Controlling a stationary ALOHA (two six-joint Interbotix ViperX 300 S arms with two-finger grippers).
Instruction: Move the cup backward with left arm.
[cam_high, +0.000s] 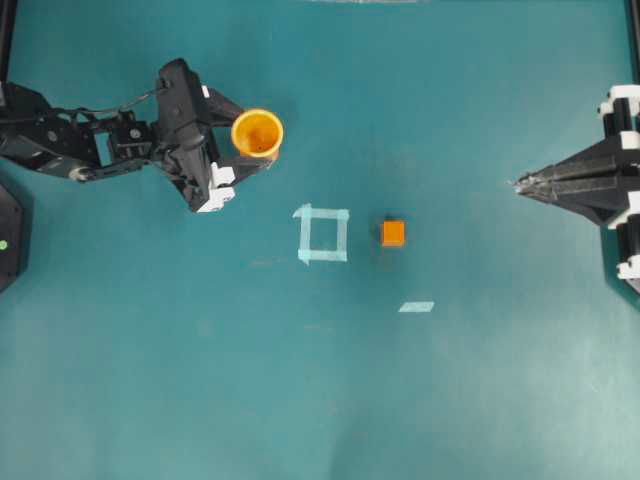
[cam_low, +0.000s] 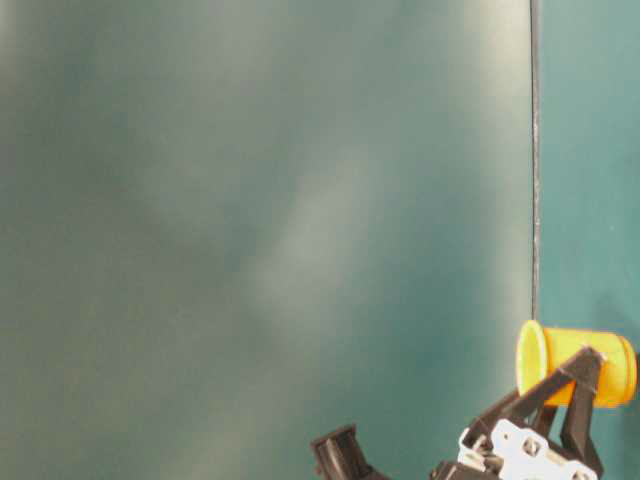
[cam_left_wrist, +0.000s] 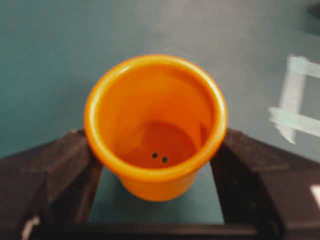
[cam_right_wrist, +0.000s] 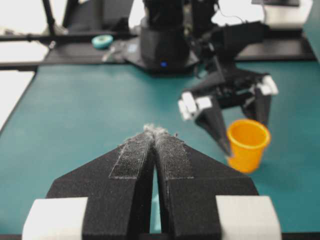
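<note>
Two left fingers bracketing unlabelled cup; right fingers together, empty.

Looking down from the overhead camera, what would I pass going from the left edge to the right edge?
Left arm → left pincer around the orange cup → tape square → orange cube → tape strip → right pincer.

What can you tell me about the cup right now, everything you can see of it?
The cup is small, round, glossy orange-yellow plastic with a rolled rim, darker orange inside, with two small dark spots on its bottom. It is upright, mouth up, empty, on or just above the teal table, up and left of the tape square. The left gripper brackets it, one finger at each side; firm contact is unclear.
</note>
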